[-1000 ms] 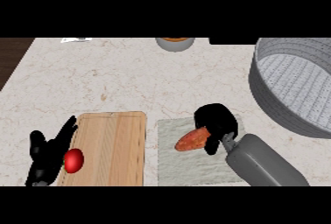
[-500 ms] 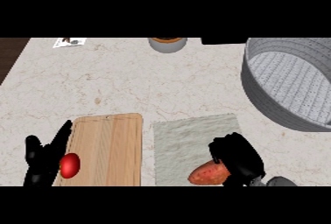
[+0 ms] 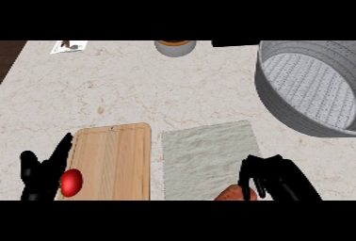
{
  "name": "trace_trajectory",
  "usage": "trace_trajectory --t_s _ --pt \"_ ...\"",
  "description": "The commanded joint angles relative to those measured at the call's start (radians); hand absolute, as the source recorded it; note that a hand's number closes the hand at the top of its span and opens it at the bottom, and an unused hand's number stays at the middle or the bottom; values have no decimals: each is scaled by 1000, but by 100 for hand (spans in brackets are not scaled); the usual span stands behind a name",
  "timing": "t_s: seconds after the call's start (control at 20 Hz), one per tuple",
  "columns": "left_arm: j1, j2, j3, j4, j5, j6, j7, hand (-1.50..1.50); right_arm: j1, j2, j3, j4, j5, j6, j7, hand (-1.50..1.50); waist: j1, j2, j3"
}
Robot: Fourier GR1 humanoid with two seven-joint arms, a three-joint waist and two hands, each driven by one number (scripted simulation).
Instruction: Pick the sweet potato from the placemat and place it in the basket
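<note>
Placemat (image 3: 207, 153): grey and rectangular, flat on the pale counter (image 3: 104, 94), just right of the cutting board (image 3: 115, 160) with a narrow strip of counter between them.
Sweet potato (image 3: 232, 194): orange-brown; only its upper part shows at the view's lower edge, over the placemat's lower right part. Whether it touches the mat cannot be told.
Right hand (image 3: 278, 181): enters from the lower right, its palm over the placemat's right edge.
Fingers (image 3: 249, 175): bent down and curled over the sweet potato's right end, their tips touching it. The sweet potato pokes out to the left of and below them, and the rest is hidden by the hand and the edge of the view.
Basket (image 3: 272, 101): grey, round and deep, with a ribbed inside, at the upper right of the counter, well apart from the right hand and the sweet potato.
Left hand (image 3: 40, 175): at the lower left, just beside the cutting board's left edge, resting with its fingers straight, spread and pointing up, holding nothing.
Red round fruit (image 3: 71, 182): on the cutting board's lower left corner, right next to the left hand.
Bowl (image 3: 174, 46): at the counter's far edge, centre, only partly in view.
Card (image 3: 69, 45): small and white, at the far left.
</note>
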Motion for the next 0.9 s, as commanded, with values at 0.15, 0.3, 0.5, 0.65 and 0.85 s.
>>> trace_trajectory --t_s 0.15,0.3,0.5,0.65,0.85 --pt "15 -17 -15 68 7 -29 16 0 63 -45 -324 -350 -269 -21 112 150 18 13 -15" --pt "-1 -44 -44 70 -29 3 36 0 41 -117 -528 -361 -379 29 172 150 32 17 -14" --pt "-21 -18 -14 58 16 -59 44 0 -63 -162 -761 -272 -560 68 244 150 48 17 -15" --pt "-29 -56 -38 82 -23 -23 29 0 -176 -226 -894 -203 -696 109 317 150 53 17 -16" --pt "-39 -50 -34 57 -20 -29 75 0 -265 -340 -1025 -26 -825 207 342 150 59 17 -15"
